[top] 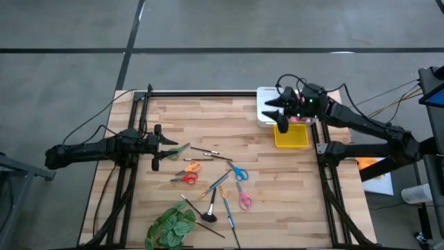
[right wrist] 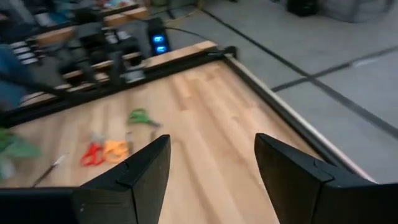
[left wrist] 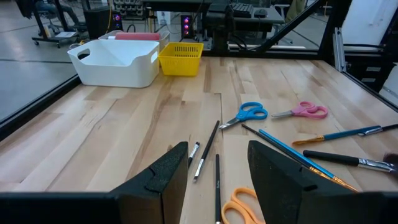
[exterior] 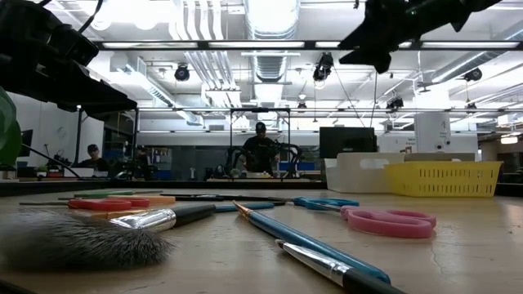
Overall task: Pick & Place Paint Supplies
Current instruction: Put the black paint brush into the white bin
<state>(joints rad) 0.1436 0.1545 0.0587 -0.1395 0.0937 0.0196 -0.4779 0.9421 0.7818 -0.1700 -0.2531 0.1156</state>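
Observation:
My left gripper (top: 157,147) (left wrist: 217,180) hovers open over the table's left part, with thin dark brushes (left wrist: 205,152) and orange scissors (left wrist: 242,202) lying flat ahead between its fingers. Green (top: 177,148), red (top: 187,178), blue (top: 239,172) and pink scissors (top: 244,201) lie flat mid-table among several brushes (top: 225,205). My right gripper (top: 277,114) (right wrist: 211,180) is open in the air above the white bin (top: 267,104) and the yellow basket (top: 291,135). A pink tube-like shape (left wrist: 134,36) shows behind the bin; where it rests I cannot tell.
A green leafy plant (top: 170,228) sits at the near edge. A fat-bristled brush (exterior: 73,237) lies close to the low camera. Black frame rails run along the table's sides (top: 132,173). Bare wood lies between the scissors and the bins (left wrist: 124,124). People stand in the room behind.

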